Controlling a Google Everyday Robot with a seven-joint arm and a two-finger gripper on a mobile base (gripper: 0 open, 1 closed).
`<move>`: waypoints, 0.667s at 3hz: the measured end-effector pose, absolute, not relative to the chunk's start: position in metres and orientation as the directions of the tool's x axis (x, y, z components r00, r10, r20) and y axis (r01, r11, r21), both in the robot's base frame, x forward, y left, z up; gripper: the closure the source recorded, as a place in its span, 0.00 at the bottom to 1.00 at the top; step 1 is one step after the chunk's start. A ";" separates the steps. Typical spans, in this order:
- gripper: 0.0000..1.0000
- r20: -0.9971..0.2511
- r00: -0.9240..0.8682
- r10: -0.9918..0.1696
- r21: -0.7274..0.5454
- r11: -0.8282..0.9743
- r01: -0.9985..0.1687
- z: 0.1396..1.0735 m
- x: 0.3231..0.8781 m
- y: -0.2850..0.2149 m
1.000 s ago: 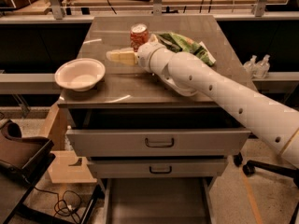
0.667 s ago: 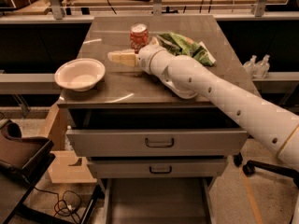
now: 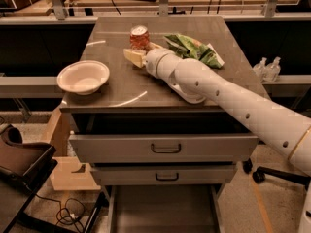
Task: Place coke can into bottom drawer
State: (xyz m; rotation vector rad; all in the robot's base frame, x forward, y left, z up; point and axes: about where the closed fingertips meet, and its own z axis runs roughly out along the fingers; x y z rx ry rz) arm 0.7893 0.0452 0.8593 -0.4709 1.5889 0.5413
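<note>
We see the coke can standing upright near the back of the grey cabinet top, its silver top facing up, just left of a crumpled green bag. The gripper sits low over the cabinet top just in front of the can, with its pale tip pointing left. It is very close to the can's base, but we cannot tell whether the two touch, and the gripper is partly open, not clenched on anything. Behind it the thick white arm runs down and to the right across the surface, passing over the lower edge of the green bag and leaving the picture at the right side. A white bowl rests upright near the front left corner of the top, well apart from the can. Below the top we see two grey drawer fronts with dark handles, the upper one and the lower one. Under them the bottom drawer is pulled out toward us, showing its flat dark floor between thin side rails. Two small clear bottles stand on a ledge to the right of the cabinet. A dark chair stands at the left, and cables lie on the floor near it.
</note>
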 end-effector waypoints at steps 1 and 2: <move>0.64 -0.996 -0.086 0.017 0.066 0.800 -0.596 0.859 0.789 0.047; 0.88 -0.996 -0.086 0.018 0.066 0.798 -0.599 0.859 0.789 0.049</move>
